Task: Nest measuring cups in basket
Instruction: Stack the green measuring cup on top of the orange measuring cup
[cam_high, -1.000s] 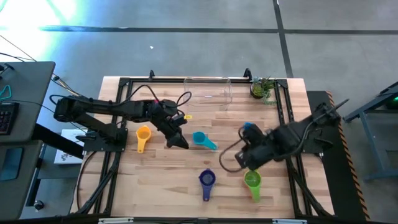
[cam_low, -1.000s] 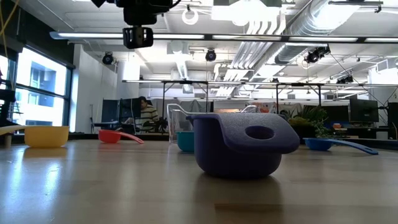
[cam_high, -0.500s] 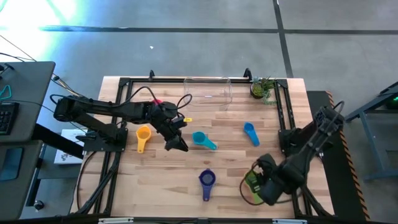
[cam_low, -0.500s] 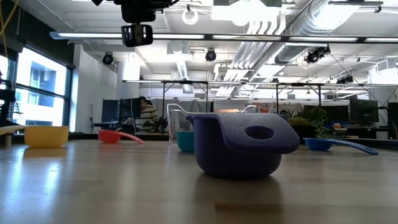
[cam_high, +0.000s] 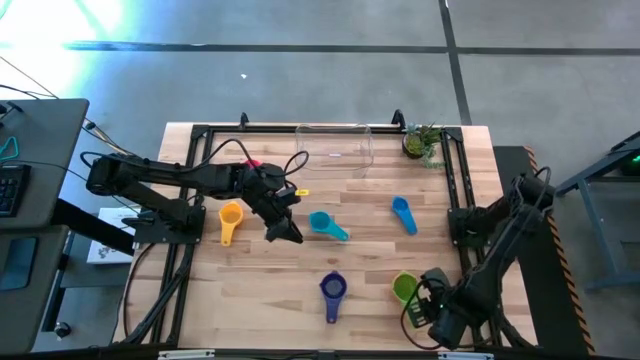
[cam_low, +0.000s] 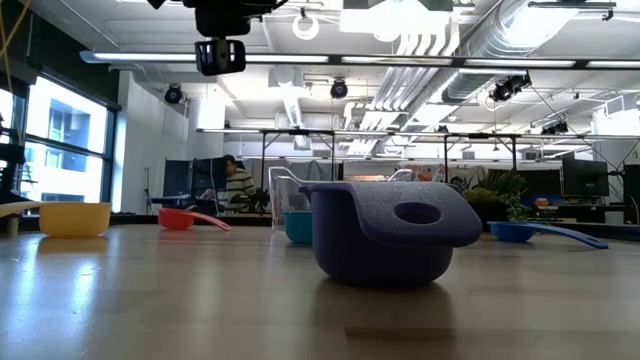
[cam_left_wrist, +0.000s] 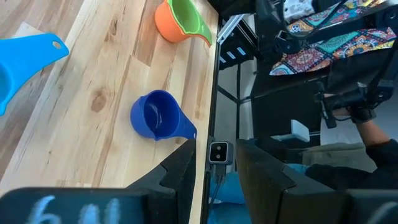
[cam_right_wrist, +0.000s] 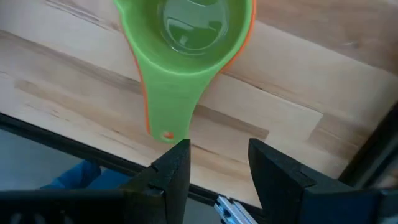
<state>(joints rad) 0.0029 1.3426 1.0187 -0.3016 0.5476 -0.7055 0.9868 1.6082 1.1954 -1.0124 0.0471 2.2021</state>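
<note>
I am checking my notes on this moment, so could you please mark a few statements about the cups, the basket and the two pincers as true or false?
1. The basket at the table's far edge holds no measuring cups. True.
2. The green cup sits nested in an orange one. True; an orange rim shows beneath it in the right wrist view.
3. The right pincer is clamped on the green cup. False; it is open, just off the tip of the cup's handle.
4. The left pincer holds the purple cup. False; it is open and empty, near the teal cup.
5. The yellow cup lies inside the basket. False; it lies on the table beside the left arm.
</note>
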